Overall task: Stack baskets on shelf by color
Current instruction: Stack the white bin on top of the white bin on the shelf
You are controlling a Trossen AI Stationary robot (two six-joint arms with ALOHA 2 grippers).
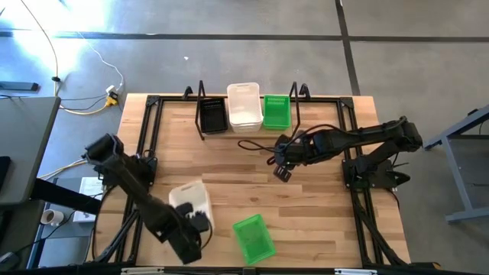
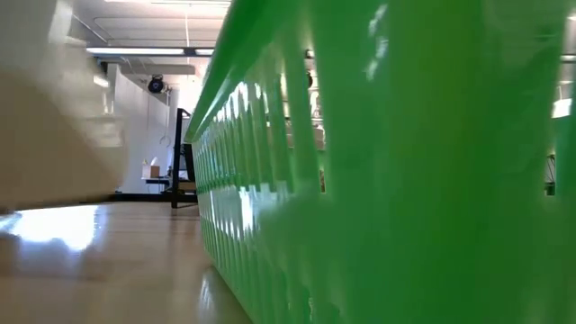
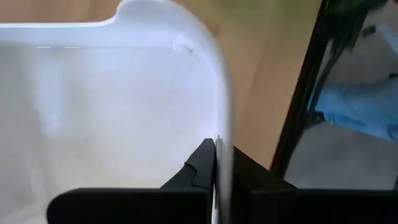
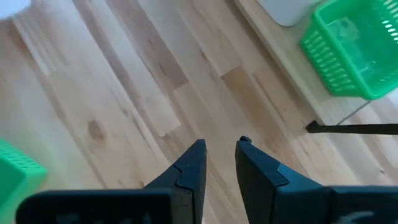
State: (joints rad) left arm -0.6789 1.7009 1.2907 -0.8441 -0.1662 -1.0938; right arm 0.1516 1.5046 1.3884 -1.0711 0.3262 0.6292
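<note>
Your left gripper (image 1: 200, 221) is clamped on the white basket's (image 1: 189, 198) wall; your right gripper (image 1: 281, 169) hovers empty, fingers slightly apart.

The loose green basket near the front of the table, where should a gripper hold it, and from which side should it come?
Probably by the rim, from above. The green basket lies open side up and alone on the table, so one finger can go inside a wall and one outside. The left gripper holds the white basket just so. The right gripper is empty.
</note>
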